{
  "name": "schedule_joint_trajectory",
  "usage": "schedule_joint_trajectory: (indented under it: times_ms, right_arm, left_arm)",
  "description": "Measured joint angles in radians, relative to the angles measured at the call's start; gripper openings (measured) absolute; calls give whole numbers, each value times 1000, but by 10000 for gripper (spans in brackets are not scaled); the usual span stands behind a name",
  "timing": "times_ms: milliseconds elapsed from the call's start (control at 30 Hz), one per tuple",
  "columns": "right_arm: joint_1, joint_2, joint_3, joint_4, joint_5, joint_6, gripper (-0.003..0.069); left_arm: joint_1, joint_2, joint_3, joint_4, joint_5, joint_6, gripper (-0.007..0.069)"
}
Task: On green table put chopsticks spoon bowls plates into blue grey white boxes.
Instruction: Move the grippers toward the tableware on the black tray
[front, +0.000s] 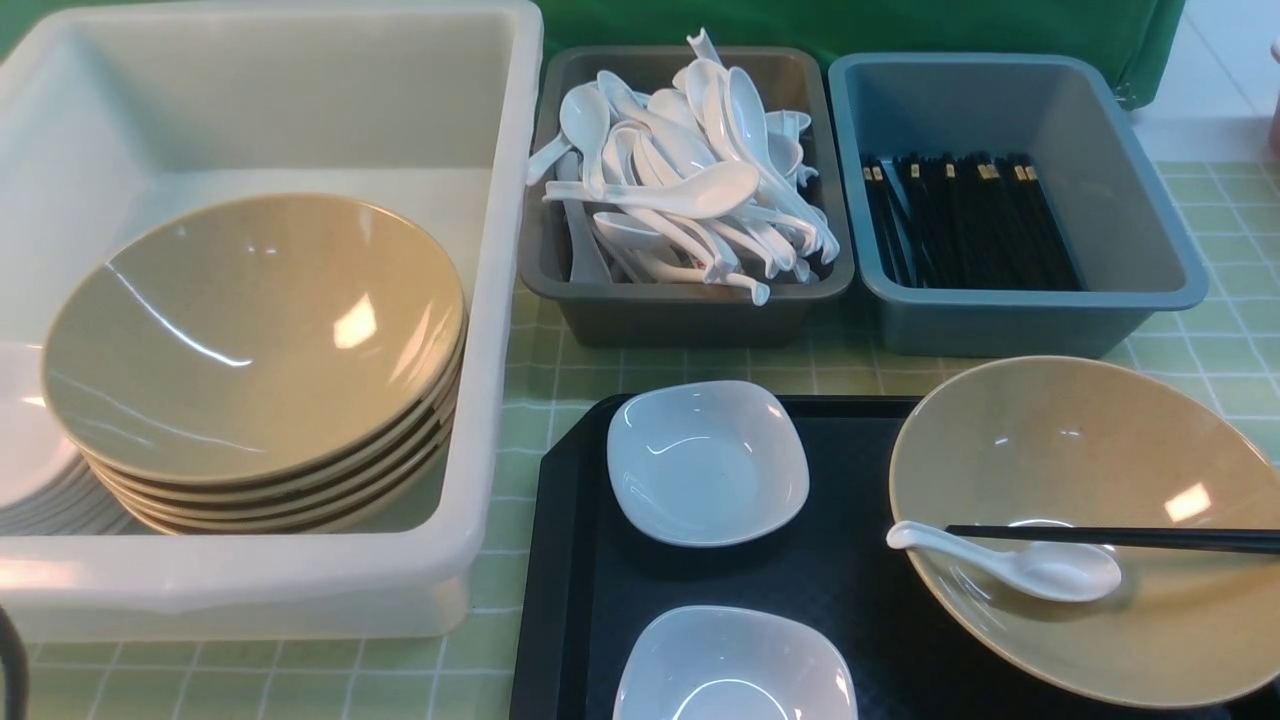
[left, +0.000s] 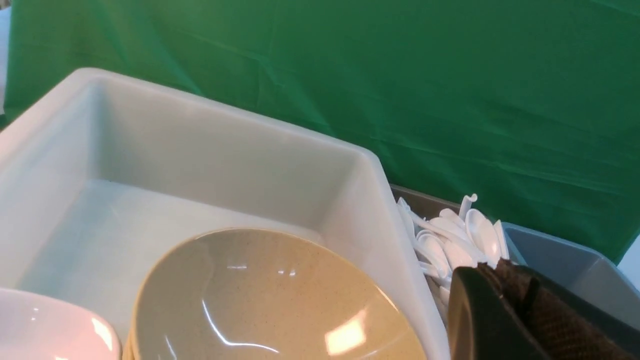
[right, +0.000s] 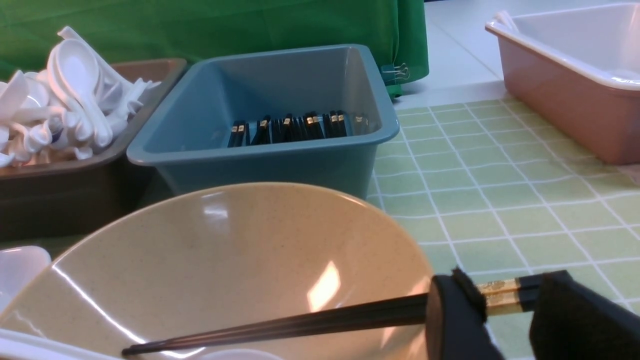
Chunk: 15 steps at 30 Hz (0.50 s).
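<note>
The black chopsticks (right: 320, 322) lie across the large beige bowl (front: 1080, 450), their gold-banded end reaching past its rim and showing in the gap of the right gripper (right: 505, 310). That gripper's jaws stand partly apart, one in front of the chopsticks; whether either touches them cannot be told. The left gripper (left: 500, 272) has its jaws together, well apart from the bowl. The chopsticks are slim, dark and side by side, tapering to the tips over the bowl, beside a glossy white spoon (front: 1065, 572) also resting in it.
</note>
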Motion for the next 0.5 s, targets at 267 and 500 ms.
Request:
schedule_joint_trajectory:
  times_ms: [267, 500]
  right_arm:
    - [0, 0, 0, 0, -56, 141, 236]
    - [0, 0, 0, 0, -227, 261, 236]
  left_arm:
    - [0, 13, 0, -52, 4, 0, -1]
    - [0, 18, -2, -75, 18, 91, -1]
